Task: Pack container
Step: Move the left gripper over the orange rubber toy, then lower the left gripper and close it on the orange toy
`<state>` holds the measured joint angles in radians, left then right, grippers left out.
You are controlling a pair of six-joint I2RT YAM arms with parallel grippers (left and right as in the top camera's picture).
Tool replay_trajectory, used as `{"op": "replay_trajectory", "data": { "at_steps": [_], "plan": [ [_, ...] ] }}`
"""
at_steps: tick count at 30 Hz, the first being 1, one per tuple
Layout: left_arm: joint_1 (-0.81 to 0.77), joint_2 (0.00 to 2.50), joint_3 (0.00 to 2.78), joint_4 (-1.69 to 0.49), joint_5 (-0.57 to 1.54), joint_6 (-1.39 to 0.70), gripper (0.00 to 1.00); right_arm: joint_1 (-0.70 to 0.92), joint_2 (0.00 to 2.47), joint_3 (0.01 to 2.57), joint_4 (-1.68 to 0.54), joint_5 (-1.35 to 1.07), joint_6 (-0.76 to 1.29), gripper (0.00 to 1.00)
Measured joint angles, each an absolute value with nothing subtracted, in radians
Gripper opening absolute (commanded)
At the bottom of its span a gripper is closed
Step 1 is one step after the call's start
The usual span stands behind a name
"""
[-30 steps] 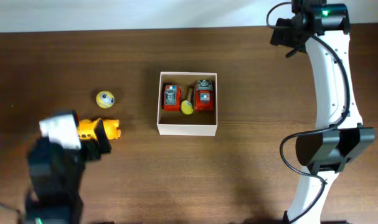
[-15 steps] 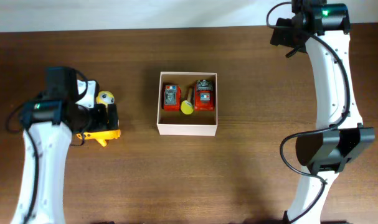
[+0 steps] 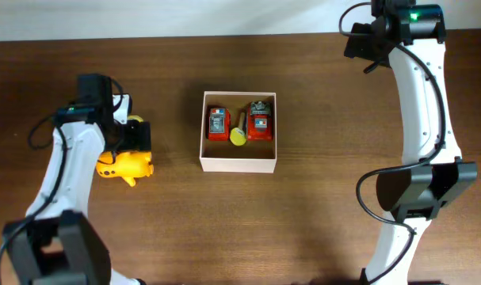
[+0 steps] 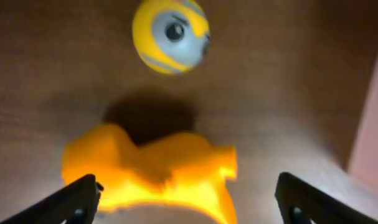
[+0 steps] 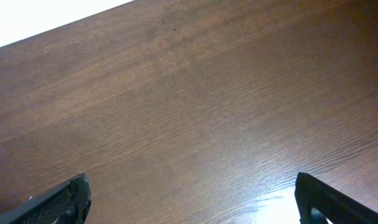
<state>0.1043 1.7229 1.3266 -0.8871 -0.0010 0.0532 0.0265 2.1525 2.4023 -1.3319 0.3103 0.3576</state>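
The container (image 3: 238, 164) is a square white-walled box at mid table. It holds two red toys (image 3: 218, 124) (image 3: 259, 120) and a small yellow toy (image 3: 238, 137). An orange-yellow toy (image 3: 123, 167) lies on the table left of it, with a yellow and grey ball (image 3: 134, 120) just behind. My left gripper (image 3: 135, 139) is open above the orange-yellow toy (image 4: 148, 168), its fingers wide on either side of it; the ball (image 4: 170, 35) lies beyond. My right gripper (image 3: 365, 43) is open and empty over bare wood (image 5: 189, 124) at the far right.
The container's pinkish wall (image 4: 372, 143) shows at the right edge of the left wrist view. The table's far edge (image 5: 39, 25) meets a white surface behind the right gripper. The right arm's base (image 3: 418, 190) stands at the right.
My left arm has come down from the front left and now hangs over the orange-yellow toy, which has shifted slightly and turned. The right arm has not moved.
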Motion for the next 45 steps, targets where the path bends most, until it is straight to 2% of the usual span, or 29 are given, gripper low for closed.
{"op": "replay_trajectory", "data": {
  "at_steps": [3, 4, 6, 8, 12, 19, 30, 44, 45],
  "plan": [
    [0.104, 1.772, 1.327, -0.86, -0.015, 0.054, 0.89, 0.027, 2.152, 2.402, -1.332, 0.31, 0.357, 0.99],
    [0.104, 1.789, 1.327, -0.853, -0.018, 0.054, 0.84, 0.027, 2.152, 2.402, -1.332, 0.311, 0.358, 0.99],
    [0.104, 1.813, 1.327, -0.844, -0.02, 0.056, 0.81, 0.027, 2.152, 2.402, -1.332, 0.311, 0.358, 0.99],
    [0.104, 1.839, 1.327, -0.84, -0.023, 0.057, 0.75, 0.027, 2.152, 2.402, -1.332, 0.311, 0.357, 0.99],
    [0.104, 1.873, 1.327, -0.84, -0.027, 0.057, 0.69, 0.027, 2.152, 2.402, -1.332, 0.311, 0.358, 0.99],
    [0.104, 1.877, 1.327, -0.849, -0.027, 0.044, 0.69, 0.027, 2.152, 2.402, -1.332, 0.311, 0.358, 0.99],
    [0.107, 1.877, 1.432, -0.982, -0.04, -0.036, 0.68, 0.027, 2.152, 2.402, -1.332, 0.311, 0.358, 0.99],
    [0.161, 1.877, 1.505, -1.053, -0.043, -0.049, 0.65, 0.027, 2.152, 2.402, -1.332, 0.311, 0.357, 0.99],
    [0.16, 1.877, 1.505, -1.055, -0.042, -0.05, 0.62, 0.027, 2.152, 2.402, -1.332, 0.311, 0.357, 0.99]
  ]
}}
